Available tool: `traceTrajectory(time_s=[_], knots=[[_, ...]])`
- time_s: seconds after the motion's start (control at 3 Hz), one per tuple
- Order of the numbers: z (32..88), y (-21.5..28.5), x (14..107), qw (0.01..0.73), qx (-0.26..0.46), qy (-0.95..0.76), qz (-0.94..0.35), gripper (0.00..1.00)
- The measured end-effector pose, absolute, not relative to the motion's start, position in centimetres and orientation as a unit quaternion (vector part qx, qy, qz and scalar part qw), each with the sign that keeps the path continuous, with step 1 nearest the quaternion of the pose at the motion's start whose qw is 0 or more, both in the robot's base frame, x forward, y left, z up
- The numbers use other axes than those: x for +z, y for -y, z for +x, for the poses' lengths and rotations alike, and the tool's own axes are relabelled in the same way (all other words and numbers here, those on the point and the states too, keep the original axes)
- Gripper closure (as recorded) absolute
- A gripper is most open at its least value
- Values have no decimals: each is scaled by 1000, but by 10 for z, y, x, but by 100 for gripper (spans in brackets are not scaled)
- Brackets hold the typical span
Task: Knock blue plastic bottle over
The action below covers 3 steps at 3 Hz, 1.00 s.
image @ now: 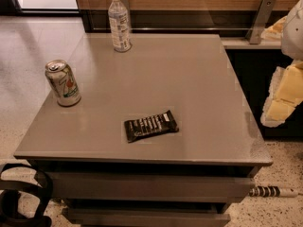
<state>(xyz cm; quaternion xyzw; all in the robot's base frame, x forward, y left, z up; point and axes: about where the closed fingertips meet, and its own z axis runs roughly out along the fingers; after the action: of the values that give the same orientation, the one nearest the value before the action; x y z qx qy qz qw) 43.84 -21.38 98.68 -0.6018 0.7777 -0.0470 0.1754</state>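
Nearest us, a black loop (21, 193) sits below the table (199, 93). We see the bottle (119, 22) upright at the far edge toward the left, long axis vertical. It stands well left of and beyond the hand (283, 96), which hangs off the table's right side. The hand's fingers are apart.
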Motion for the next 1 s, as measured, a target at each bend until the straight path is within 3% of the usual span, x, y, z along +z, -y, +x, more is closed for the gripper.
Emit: traceTrajectory(time_s=[0.67, 1.0], knots=[[455, 209, 983, 203, -40, -771, -602, 0], [491, 201, 963, 289, 1, -779, -557, 0]])
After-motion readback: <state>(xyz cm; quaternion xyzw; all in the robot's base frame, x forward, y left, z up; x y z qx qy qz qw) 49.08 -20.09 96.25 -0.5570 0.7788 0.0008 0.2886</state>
